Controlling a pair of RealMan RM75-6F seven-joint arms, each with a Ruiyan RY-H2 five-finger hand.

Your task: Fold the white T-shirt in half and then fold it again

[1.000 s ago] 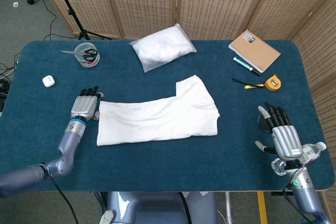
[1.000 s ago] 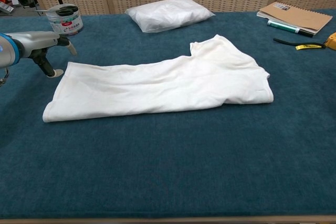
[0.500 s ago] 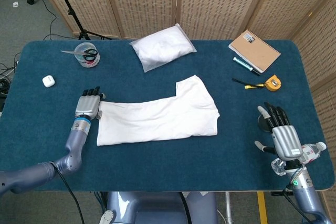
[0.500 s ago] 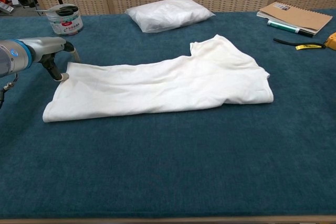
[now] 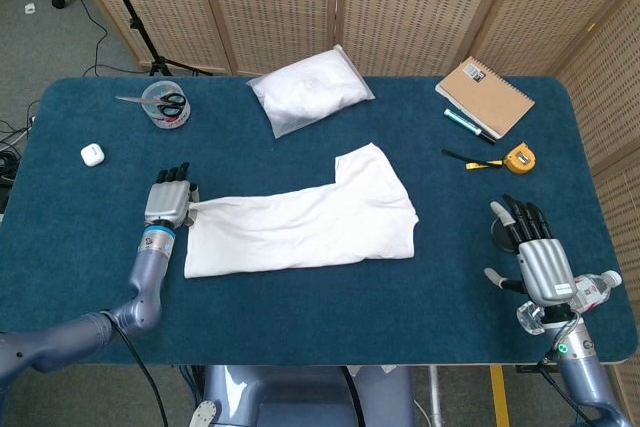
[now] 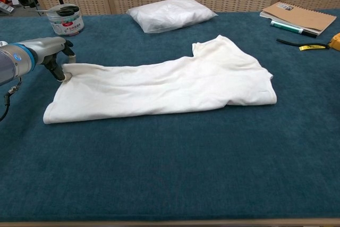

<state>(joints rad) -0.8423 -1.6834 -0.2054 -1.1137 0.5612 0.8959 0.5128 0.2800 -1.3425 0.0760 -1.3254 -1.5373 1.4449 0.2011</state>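
Note:
The white T-shirt [image 5: 300, 222] [image 6: 159, 86] lies on the blue table as a long folded band, sleeve end to the right. My left hand [image 5: 167, 202] [image 6: 53, 57] is at its far left corner, and its fingertips pinch the cloth, which bunches up there. My right hand [image 5: 535, 257] hovers near the table's front right edge, well away from the shirt, fingers spread and holding nothing. The chest view does not show it.
A clear bag of white stuff [image 5: 308, 89] lies behind the shirt. A tub with scissors [image 5: 165, 104] and a white case [image 5: 92, 154] are at back left. A notebook [image 5: 484, 95], pen [image 5: 468, 124] and tape measure [image 5: 518, 157] are at back right.
My left hand moved right from beside the shirt onto its far left corner and closed on it; the corner is now bunched. The right hand has not moved.

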